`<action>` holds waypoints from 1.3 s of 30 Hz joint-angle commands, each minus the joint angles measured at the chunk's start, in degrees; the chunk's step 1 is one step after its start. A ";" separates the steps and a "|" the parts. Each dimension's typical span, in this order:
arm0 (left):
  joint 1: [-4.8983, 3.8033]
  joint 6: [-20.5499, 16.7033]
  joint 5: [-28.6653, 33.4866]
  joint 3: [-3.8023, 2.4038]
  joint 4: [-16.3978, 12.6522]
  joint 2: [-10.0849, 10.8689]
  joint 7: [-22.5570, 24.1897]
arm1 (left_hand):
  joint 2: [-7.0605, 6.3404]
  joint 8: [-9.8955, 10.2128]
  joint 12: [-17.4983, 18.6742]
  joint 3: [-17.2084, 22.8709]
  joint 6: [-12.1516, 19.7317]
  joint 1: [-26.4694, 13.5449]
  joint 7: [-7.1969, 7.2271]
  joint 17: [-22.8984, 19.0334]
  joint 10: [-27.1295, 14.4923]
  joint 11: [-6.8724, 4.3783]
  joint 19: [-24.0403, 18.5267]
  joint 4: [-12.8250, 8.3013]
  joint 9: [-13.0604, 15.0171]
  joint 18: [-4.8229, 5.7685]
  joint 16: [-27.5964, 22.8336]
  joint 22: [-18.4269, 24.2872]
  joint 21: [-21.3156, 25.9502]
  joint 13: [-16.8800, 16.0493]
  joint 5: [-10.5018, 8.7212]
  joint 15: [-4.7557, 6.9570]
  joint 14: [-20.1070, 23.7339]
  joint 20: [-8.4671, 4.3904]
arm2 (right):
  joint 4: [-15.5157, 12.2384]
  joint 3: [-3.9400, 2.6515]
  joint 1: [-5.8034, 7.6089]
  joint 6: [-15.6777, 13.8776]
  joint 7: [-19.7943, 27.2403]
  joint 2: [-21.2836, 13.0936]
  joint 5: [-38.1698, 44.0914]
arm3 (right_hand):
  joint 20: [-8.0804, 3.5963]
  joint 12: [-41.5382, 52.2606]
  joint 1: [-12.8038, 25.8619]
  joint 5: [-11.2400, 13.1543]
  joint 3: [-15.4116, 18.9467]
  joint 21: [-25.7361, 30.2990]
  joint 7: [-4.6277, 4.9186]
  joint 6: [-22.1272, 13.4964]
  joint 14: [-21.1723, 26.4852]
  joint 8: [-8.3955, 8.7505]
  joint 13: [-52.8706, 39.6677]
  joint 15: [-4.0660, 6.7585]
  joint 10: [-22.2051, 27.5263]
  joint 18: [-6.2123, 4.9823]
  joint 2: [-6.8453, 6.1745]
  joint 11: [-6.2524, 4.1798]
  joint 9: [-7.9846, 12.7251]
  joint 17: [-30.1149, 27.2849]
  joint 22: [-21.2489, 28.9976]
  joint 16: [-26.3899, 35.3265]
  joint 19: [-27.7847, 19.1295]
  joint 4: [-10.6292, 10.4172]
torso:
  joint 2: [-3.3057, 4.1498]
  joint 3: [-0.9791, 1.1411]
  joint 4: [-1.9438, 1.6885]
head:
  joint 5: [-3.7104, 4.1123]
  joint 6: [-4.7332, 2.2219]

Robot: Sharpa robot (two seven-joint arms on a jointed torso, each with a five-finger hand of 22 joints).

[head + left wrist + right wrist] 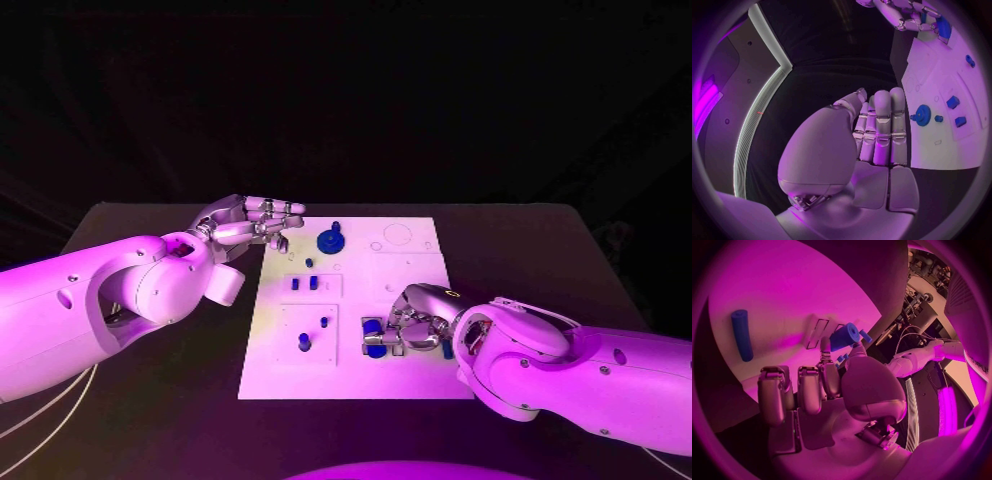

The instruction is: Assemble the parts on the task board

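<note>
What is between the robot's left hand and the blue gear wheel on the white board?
Nothing visible. The left hand hovers at the white task board's edge, and only bare board lies between it and the blue toothed gear.

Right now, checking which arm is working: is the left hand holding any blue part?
No. The left hand hangs beside the task board, fingers together and straight, with nothing in them.
</note>
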State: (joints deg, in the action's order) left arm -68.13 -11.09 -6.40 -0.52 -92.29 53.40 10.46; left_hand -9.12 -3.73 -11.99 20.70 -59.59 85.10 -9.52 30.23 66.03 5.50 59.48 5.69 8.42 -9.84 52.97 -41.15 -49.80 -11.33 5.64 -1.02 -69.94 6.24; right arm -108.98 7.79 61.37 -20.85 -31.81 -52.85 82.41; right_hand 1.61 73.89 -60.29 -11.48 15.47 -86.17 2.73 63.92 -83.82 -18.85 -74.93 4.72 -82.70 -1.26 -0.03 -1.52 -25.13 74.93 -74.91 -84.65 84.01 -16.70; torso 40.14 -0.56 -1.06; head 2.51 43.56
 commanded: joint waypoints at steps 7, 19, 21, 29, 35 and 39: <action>-0.03 0.82 0.21 -0.03 -0.18 -0.15 0.29 | -0.02 -0.11 -0.24 -0.34 0.39 -0.50 -0.18 -0.09 -0.30 -0.09 -0.54 0.08 -0.08 -0.73 -0.37 0.05 0.33 -0.05 0.13 0.03 0.52 -0.02 | -0.92 -0.02 0.02 -0.63 -0.95 -0.71 3.00 | 0.05 -0.22 1.29 1.12 -1.55 0.12 -0.06 -0.56 -4.01 -0.07 -2.39 0.09 0.16 0.38 -1.17 0.16 -0.30 4.09 -13.92 0.30 4.29 -0.16 | -0.05 0.04 0.04 | 0.12 0.02; -0.02 0.84 0.21 -0.03 -0.09 0.02 0.23 | -0.02 -0.11 -0.24 -0.34 0.39 -0.50 -0.18 -0.09 -0.30 -0.09 -0.54 0.08 -0.08 -0.73 -0.37 0.05 0.33 -0.05 0.13 0.03 0.52 -0.02 | -3.72 -0.05 0.01 -2.20 2.73 -3.54 3.41 | -0.17 1.85 -5.78 -2.68 -3.53 -1.30 -0.50 -0.23 -4.31 -0.94 -4.39 0.38 -1.11 0.69 0.03 -0.22 -1.07 5.35 -14.35 -0.36 4.92 0.68 | -0.06 -0.01 0.05 | 0.15 0.22; -0.02 0.88 0.21 -0.03 -0.08 0.00 0.23 | -0.02 -0.11 -0.24 -0.34 0.39 -0.50 -0.18 -0.09 -0.30 -0.09 -0.54 0.08 -0.08 -0.73 -0.37 0.05 0.33 -0.05 0.13 0.03 0.52 -0.02 | -3.71 -0.05 0.01 -2.15 2.89 -3.71 3.40 | -0.19 1.99 -6.25 -2.80 -3.56 -1.42 -0.53 -0.21 -4.33 -1.01 -4.53 0.40 -1.20 0.72 0.16 -0.25 -1.12 5.42 -14.38 -0.40 4.97 0.71 | -0.10 0.01 0.07 | 0.18 0.19; -0.02 0.90 0.21 -0.02 -0.03 -0.03 0.19 | -0.02 -0.11 -0.24 -0.34 0.39 -0.50 -0.18 -0.09 -0.30 -0.09 -0.54 0.08 -0.08 -0.73 -0.37 0.05 0.33 -0.05 0.13 0.03 0.52 -0.02 | -2.91 -0.05 0.00 -1.43 3.02 -3.70 3.34 | -0.27 2.67 -7.58 -3.43 -3.68 -1.66 -0.65 -0.09 -4.37 -1.25 -5.12 0.49 -1.56 0.77 0.75 -0.36 -1.30 5.65 -14.45 -0.52 5.07 0.73 | 0.04 0.00 -0.04 | 0.29 0.12; -0.02 0.85 0.21 -0.02 -0.01 -0.05 -0.01 | 0.22 -0.15 -0.33 -0.35 0.42 -0.48 -0.19 -0.14 -0.38 -0.08 -0.54 0.12 -0.11 -0.74 -0.40 0.13 0.46 -0.10 0.16 0.02 0.56 0.01 | -1.98 -0.04 -0.07 -1.23 2.68 -2.56 3.09 | -0.32 2.61 -8.41 -3.71 -3.88 -1.38 -0.68 -0.15 -4.33 -1.35 -5.15 0.53 -1.56 0.71 1.75 -0.40 -1.40 5.49 -14.37 -0.43 4.95 0.57 | -0.01 -0.02 0.01 | 0.30 0.11; -0.02 0.87 0.21 -0.01 -0.02 -0.11 -0.02 | 0.22 -0.15 -0.33 -0.35 0.42 -0.48 -0.19 -0.14 -0.38 -0.08 -0.54 0.12 -0.11 -0.74 -0.40 0.13 0.46 -0.10 0.16 0.02 0.56 0.01 | -1.39 -0.03 -0.16 -0.47 2.46 -1.73 4.00 | -0.38 2.43 -11.74 -1.61 -3.87 -1.27 -0.68 -0.35 -4.30 -1.50 -5.15 0.59 -1.48 0.68 0.89 -0.41 -1.58 5.43 -14.33 -0.39 4.90 2.31 | -0.02 0.00 -0.02 | 0.22 0.25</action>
State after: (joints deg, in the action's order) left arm -68.12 -11.08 -6.40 -0.50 -92.21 53.42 10.35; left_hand -9.12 -3.73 -11.99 20.70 -59.38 85.10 -9.72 30.14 66.02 5.51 59.48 5.69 8.37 -9.83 52.97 -41.10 -49.59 -11.36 5.63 -1.02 -69.94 6.24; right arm -110.51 7.74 61.33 -22.55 -29.60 -54.75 85.00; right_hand 1.62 76.79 -71.12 -13.36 11.57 -87.51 2.35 63.54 -84.03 -20.10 -75.22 4.92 -83.55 -1.26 0.53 -1.89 -26.68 74.91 -74.94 -84.88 84.00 -14.82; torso 40.14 -0.57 -1.07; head 2.80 43.69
